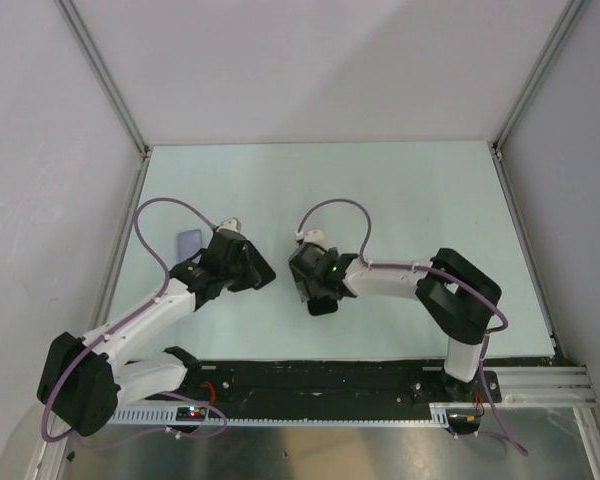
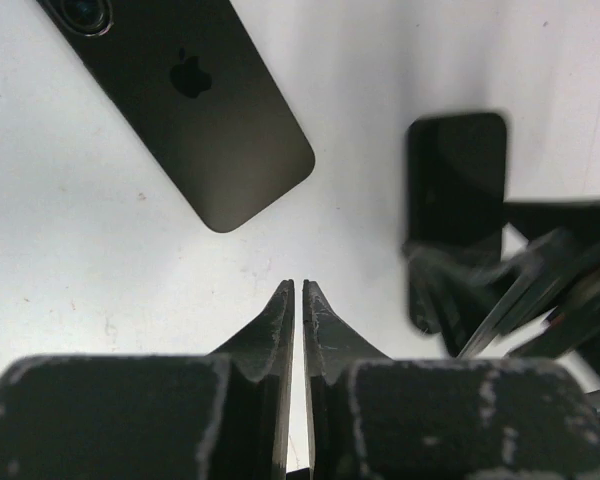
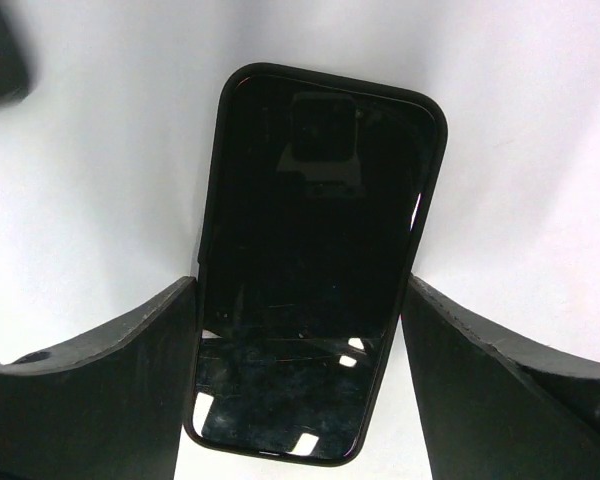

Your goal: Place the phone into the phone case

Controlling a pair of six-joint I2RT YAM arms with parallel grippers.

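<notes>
Phone lies bare on the tabletop, outside the case; right pincer straddles a second phone.

In the left wrist view the phone lies face down, its logo up. It sits at 11 o'clock from the left pincer, which is clenched to a thin slit on nothing. From the same tips a second black phone lies flat at 2 o'clock, well apart from the phone. In the right wrist view the right pincer stands wide, one finger at each long edge of the second phone, at 9 and 3 o'clock. They are touching or just beside the edges; I cannot tell whether they are grasping it. The second phone's glossy upper face shows reflections, and its far short end points to 12 o'clock.
</notes>
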